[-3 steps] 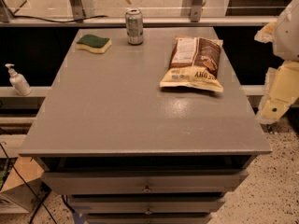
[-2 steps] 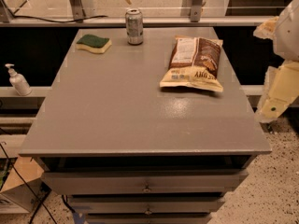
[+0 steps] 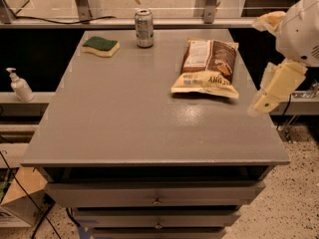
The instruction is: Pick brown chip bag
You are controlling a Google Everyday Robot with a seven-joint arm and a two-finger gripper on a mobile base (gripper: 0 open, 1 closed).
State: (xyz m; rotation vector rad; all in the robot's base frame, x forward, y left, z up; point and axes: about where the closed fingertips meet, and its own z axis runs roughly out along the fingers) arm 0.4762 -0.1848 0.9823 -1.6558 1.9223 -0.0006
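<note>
The brown chip bag (image 3: 208, 67) lies flat on the right part of the grey table (image 3: 124, 118). It is dark brown with a white label panel and a cream-yellow band at its near end. My gripper (image 3: 262, 63) hangs at the table's right edge, just right of the bag and apart from it. Its two cream fingers (image 3: 275, 86) stand wide apart with nothing between them. The white arm body (image 3: 301, 29) fills the upper right corner.
A silver drink can (image 3: 144, 28) stands at the back middle of the table. A green and yellow sponge (image 3: 101, 47) lies at the back left. A soap dispenser bottle (image 3: 20, 85) stands on a ledge to the left. Drawers (image 3: 157, 195) sit under the table top.
My gripper has shifted a little to the left, closer to the chip bag. The bag, can and sponge have not moved.
</note>
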